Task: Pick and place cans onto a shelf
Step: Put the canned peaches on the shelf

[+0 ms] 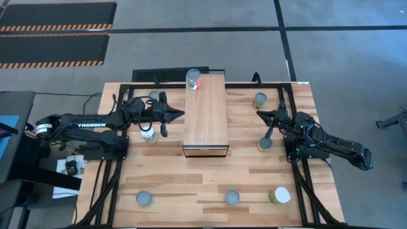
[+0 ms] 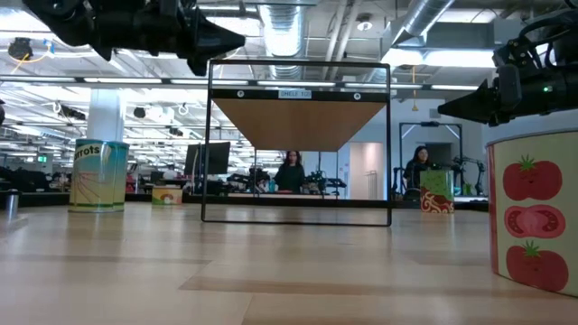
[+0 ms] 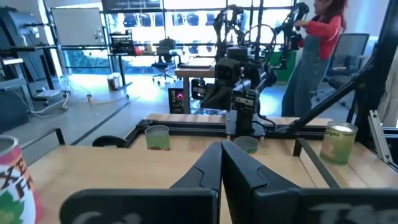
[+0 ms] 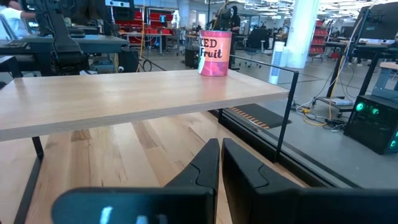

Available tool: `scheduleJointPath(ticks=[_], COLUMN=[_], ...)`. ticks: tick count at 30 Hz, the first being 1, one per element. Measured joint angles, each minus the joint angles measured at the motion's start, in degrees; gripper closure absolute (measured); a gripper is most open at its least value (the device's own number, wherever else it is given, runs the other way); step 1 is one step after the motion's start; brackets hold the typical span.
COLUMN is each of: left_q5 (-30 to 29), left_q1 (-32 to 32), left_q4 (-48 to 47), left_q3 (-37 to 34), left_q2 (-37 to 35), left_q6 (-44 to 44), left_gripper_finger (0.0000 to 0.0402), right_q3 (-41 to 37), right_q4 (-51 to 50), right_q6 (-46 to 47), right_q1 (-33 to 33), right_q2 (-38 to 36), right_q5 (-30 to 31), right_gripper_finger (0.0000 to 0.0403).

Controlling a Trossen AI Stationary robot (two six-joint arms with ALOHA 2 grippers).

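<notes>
Reading "rrots" on one can (image 2: 98,176); "TROSSEN" on left arm (image 1: 82,124).

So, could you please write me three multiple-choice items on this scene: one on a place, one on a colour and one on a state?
1. Where on the shelf does its one can stand?
A. in the middle
B. at the dark front edge
C. at the end away from the dark front edge

2. What colour is the top of the lower-right can in the high view?
A. white
B. red
C. black

3. How is the left pincer?
A. wide open
B. shut and empty
C. shut on a can

Answers: 1 C, the high view shows it at the far end. 2 A, its top is plainly white. 3 B, the left wrist view shows the fingers together with nothing between them.
</notes>
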Motion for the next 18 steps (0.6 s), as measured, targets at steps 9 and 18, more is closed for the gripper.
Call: scheduleJointPath(ticks=[9, 18], left_q5=[-0.12, -0.17], left_q1=[-0.22, -0.22], left_q4=[8.92, 10.19], left_q3=[-5.87, -7.88], left_q2=[0.23, 0.20], left_q6=[-1.78, 0.22], left_gripper_finger=[0.0401, 0.0401], right_q3=[0.00, 3.75], right_q4=[1.31, -0.04], right_q6=[2.31, 3.57], right_q1=[0.06, 3.90], right_q2=[0.00, 1.26], right_q5=[-0.61, -0.76], right_gripper_finger=[0.0360, 0.0394])
